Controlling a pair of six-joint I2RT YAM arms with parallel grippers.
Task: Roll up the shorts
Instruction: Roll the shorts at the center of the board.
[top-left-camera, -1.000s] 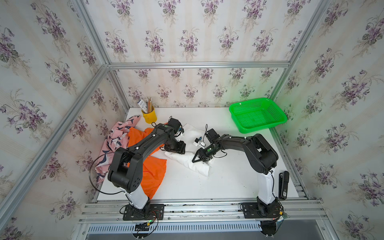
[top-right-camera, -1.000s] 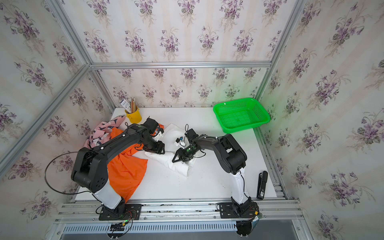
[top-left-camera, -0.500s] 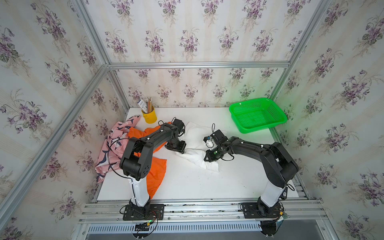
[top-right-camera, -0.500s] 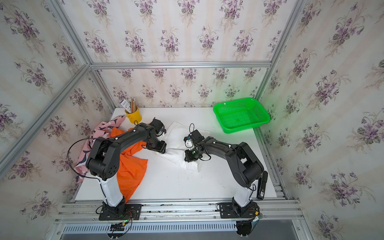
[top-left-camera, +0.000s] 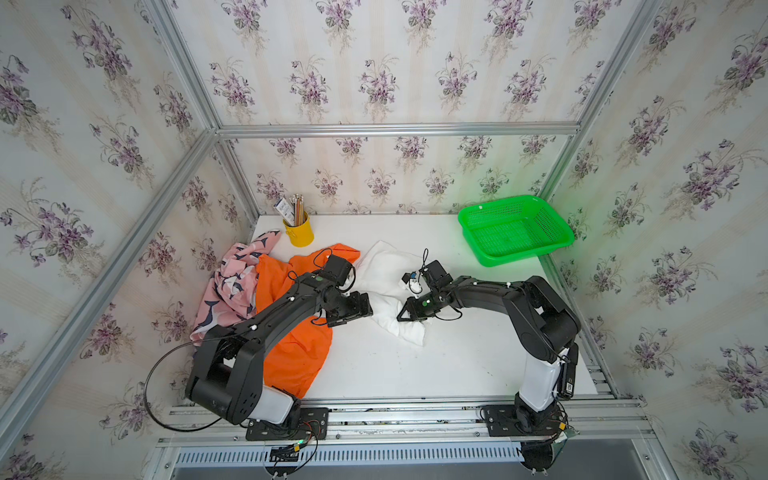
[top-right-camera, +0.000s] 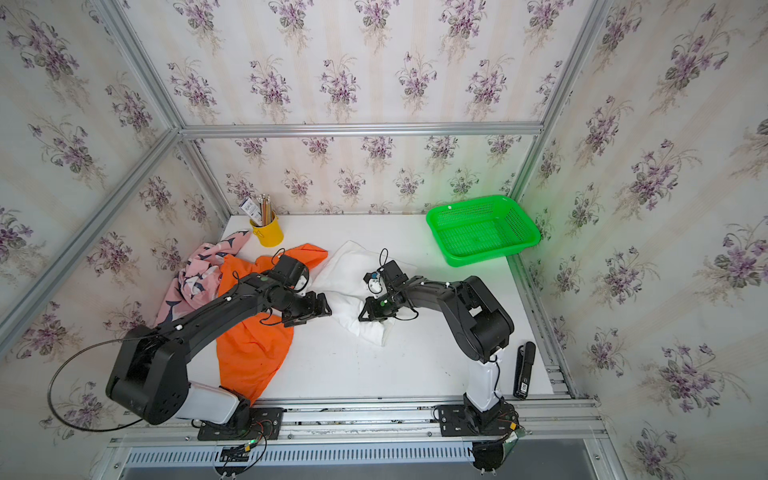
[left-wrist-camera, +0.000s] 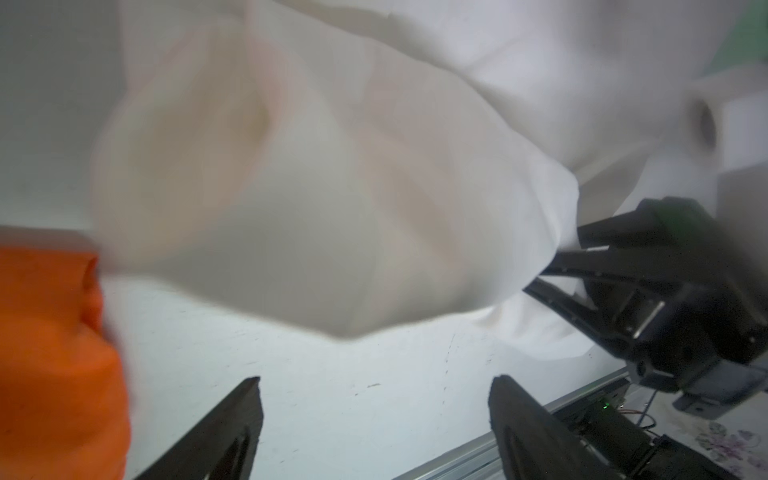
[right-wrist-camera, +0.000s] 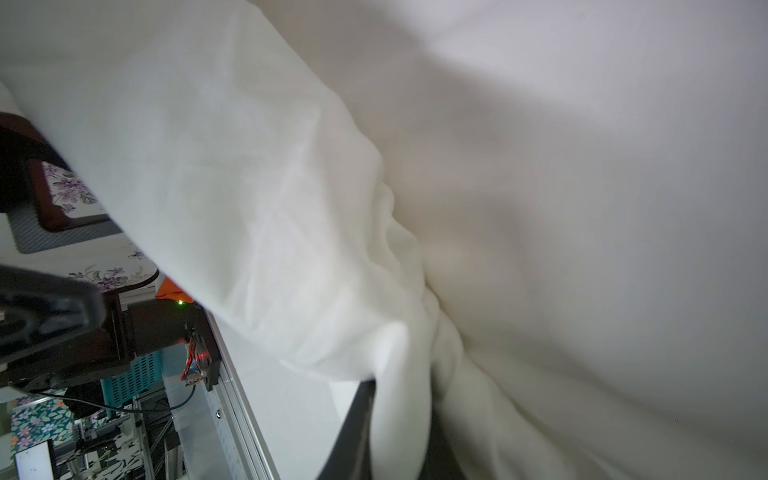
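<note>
Left gripper (left-wrist-camera: 374, 380) wide beside white shorts (left-wrist-camera: 311, 187) edge

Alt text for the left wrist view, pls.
The white shorts, bunched and blurred, fill most of the frame beyond the open, empty left gripper. The right gripper pinches one edge of them; orange shorts lie beside them on the white table.

Top views overhead; wrists seemingly near white shorts (right-wrist-camera: 540, 166).
</note>
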